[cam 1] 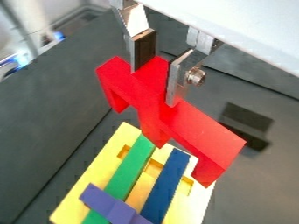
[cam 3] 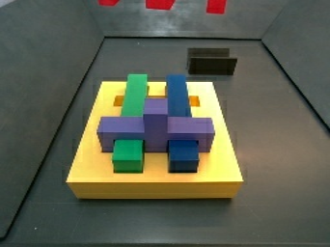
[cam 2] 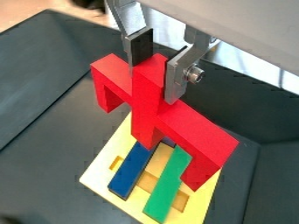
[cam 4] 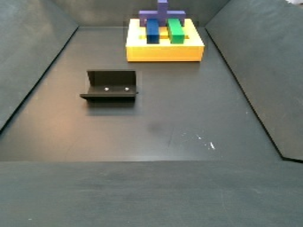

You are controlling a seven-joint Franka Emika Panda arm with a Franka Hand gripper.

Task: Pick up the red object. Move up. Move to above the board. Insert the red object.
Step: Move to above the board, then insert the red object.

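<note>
My gripper (cam 1: 162,77) is shut on the central upright stub of the red object (cam 1: 193,131), a bright red bridge-shaped block. The same grip shows in both wrist views (cam 2: 158,70), with the red object (cam 2: 176,122) held well above the board (cam 1: 111,153). The board is a thick yellow slab (cam 2: 111,162) bearing green, blue and purple blocks. In a side view only the red object's lower tips (cam 3: 161,4) show at the top edge, high above the board (cam 3: 154,174). The gripper itself is out of both side views. The board (cam 4: 166,53) sits at the near end of the floor.
The dark fixture (cam 3: 213,63) stands on the floor behind the board, and it also shows in the other side view (cam 4: 110,86). A purple cross-shaped block (cam 3: 154,125) lies over the green (cam 3: 134,96) and blue (cam 3: 177,96) blocks. Dark walls enclose the floor.
</note>
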